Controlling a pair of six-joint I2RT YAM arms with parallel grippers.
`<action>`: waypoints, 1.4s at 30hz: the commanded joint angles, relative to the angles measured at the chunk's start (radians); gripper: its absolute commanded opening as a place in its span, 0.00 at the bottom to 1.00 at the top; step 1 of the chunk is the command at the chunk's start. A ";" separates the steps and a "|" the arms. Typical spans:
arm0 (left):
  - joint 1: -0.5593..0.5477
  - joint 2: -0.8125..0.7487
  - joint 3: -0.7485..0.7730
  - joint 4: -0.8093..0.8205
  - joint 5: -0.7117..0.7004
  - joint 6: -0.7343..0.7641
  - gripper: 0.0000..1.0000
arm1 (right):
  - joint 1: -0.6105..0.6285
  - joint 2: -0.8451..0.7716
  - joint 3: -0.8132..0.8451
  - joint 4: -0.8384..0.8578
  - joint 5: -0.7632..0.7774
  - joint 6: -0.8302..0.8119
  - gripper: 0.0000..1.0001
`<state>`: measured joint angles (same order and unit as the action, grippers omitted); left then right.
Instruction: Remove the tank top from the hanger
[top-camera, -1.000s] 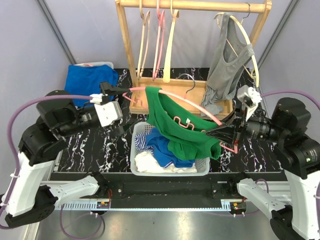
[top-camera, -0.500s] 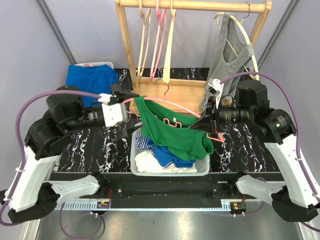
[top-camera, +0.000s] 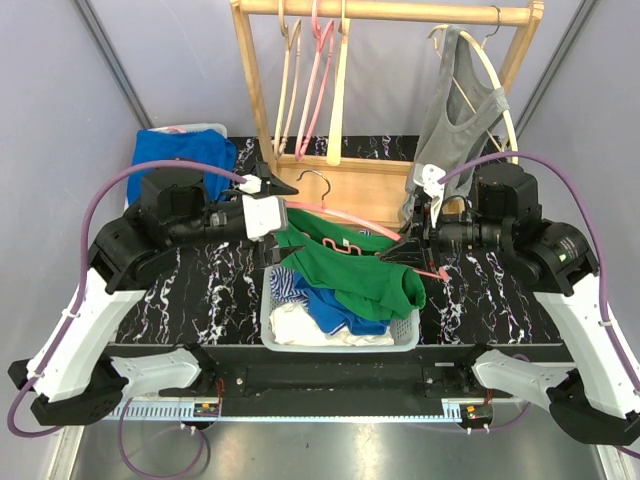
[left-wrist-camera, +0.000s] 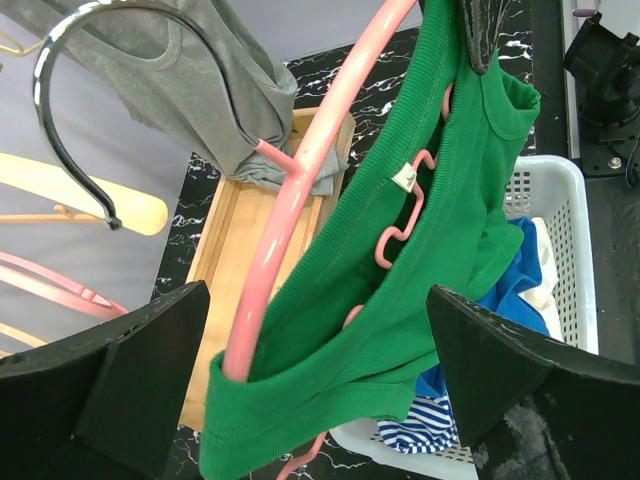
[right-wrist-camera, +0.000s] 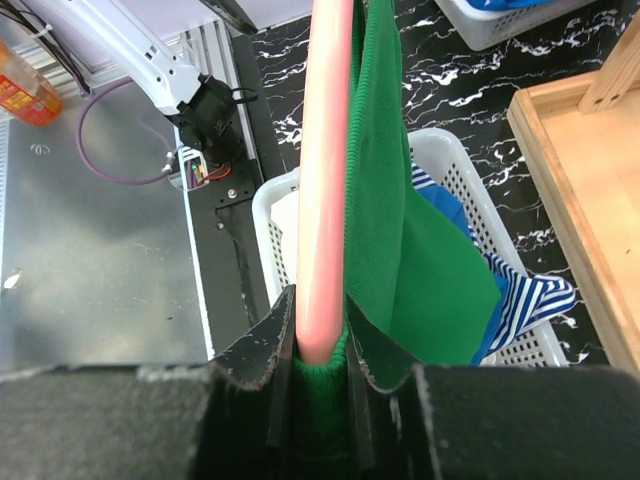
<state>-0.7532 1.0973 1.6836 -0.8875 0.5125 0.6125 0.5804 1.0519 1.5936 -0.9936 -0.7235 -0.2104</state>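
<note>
A green tank top (top-camera: 345, 262) hangs on a pink hanger (top-camera: 340, 214) held slanted above the white basket (top-camera: 405, 335). My right gripper (top-camera: 398, 252) is shut on the hanger's right arm, with the green strap pinched against it; the right wrist view shows the pink bar (right-wrist-camera: 322, 180) and green fabric (right-wrist-camera: 400, 220) in my right gripper (right-wrist-camera: 322, 345). My left gripper (top-camera: 285, 210) is open at the hanger's left end. In the left wrist view my left gripper (left-wrist-camera: 310, 400) straddles the green shoulder strap (left-wrist-camera: 330, 380) and pink bar (left-wrist-camera: 285, 230) without touching them.
A wooden rack (top-camera: 385, 12) at the back holds several bare hangers (top-camera: 318, 80) and a grey tank top (top-camera: 455, 110) on the right. The basket holds blue, striped and white clothes (top-camera: 325, 305). A blue cloth (top-camera: 180, 160) lies in a bin at back left.
My left arm has moved right to the hanger's left end. The right arm swung inward earlier and now holds still. The hanger sits lower and the green top bunches over the basket.
</note>
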 joint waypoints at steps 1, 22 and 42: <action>0.000 0.001 0.022 0.067 0.011 0.004 0.99 | 0.019 -0.032 0.032 0.082 0.004 -0.060 0.00; 0.002 -0.019 -0.009 0.065 0.027 0.012 0.28 | 0.029 -0.021 0.011 0.235 -0.045 -0.024 0.00; 0.003 -0.149 -0.271 0.286 -0.357 0.140 0.00 | 0.027 -0.104 -0.161 0.449 0.312 0.074 0.73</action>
<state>-0.7502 0.9981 1.4849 -0.8097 0.3668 0.6899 0.6022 0.9974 1.4559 -0.6617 -0.5480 -0.1562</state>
